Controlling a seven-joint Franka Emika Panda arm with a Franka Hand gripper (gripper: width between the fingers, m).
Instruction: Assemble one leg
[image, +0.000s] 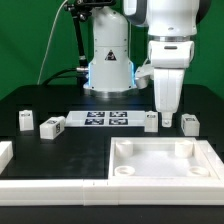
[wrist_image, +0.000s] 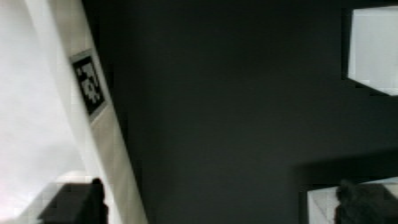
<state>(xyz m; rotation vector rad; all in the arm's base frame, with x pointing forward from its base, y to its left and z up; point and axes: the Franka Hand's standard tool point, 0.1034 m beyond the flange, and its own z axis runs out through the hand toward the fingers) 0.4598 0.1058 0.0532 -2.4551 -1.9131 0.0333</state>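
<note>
Several legs, small white tagged blocks, stand on the black table in the exterior view. Two are at the left (image: 24, 120) (image: 50, 126). One (image: 151, 121) and another (image: 190, 123) flank my gripper (image: 167, 118). The gripper hangs low between these two, its fingertips near the table, touching neither as far as I can tell. In the wrist view the gripper (wrist_image: 217, 202) is open, with mostly black table between the dark fingertips (wrist_image: 71, 205). A white block (wrist_image: 326, 200) sits by the other fingertip.
The marker board (image: 105, 119) lies in front of the robot base. A large white tray-like piece (image: 165, 160) with round corner holes lies at the front. Another white part (image: 5, 153) is at the front left. A white tagged edge (wrist_image: 86, 85) fills one side of the wrist view.
</note>
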